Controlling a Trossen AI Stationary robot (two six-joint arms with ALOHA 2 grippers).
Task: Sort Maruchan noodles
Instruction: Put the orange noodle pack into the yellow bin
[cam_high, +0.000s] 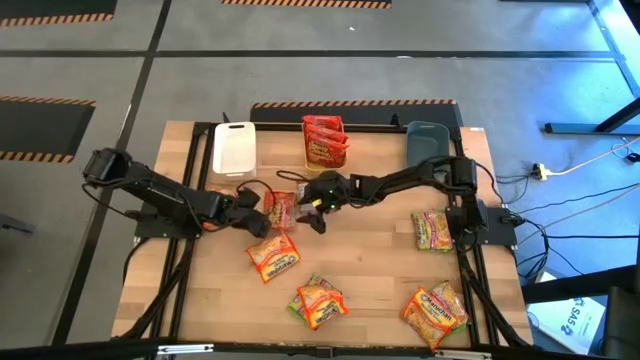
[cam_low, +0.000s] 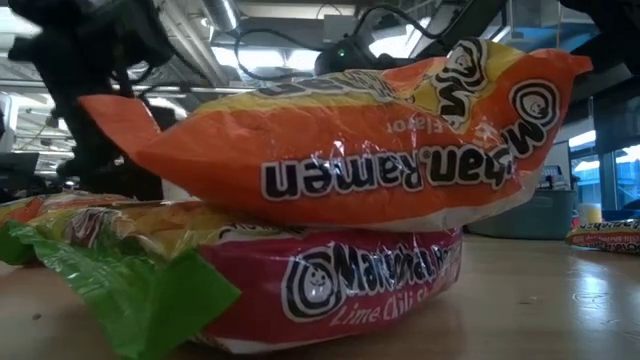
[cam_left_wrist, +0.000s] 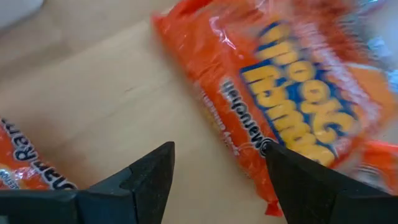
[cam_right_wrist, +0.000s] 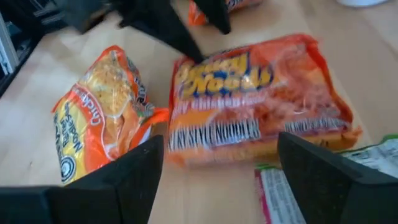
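The red packet (cam_high: 281, 210) lies flat on the bench (cam_high: 370, 270), between the two hands and near the middle of the back part. The left hand (cam_high: 252, 203) is open, just beside the packet's left edge; its fingers (cam_left_wrist: 149, 177) stand apart with nothing between them. The right hand (cam_high: 318, 205) is open too, on the other side, also holding nothing. More packets lie toward the front, and some red ones already stand in the orange bin (cam_high: 324, 140). Such a packet is probably light, with a crinkly, slippery film and a brittle noodle block inside. I think it is best to pinch it across the short side, at the firm block and not at the loose sealed end, and not too hard.
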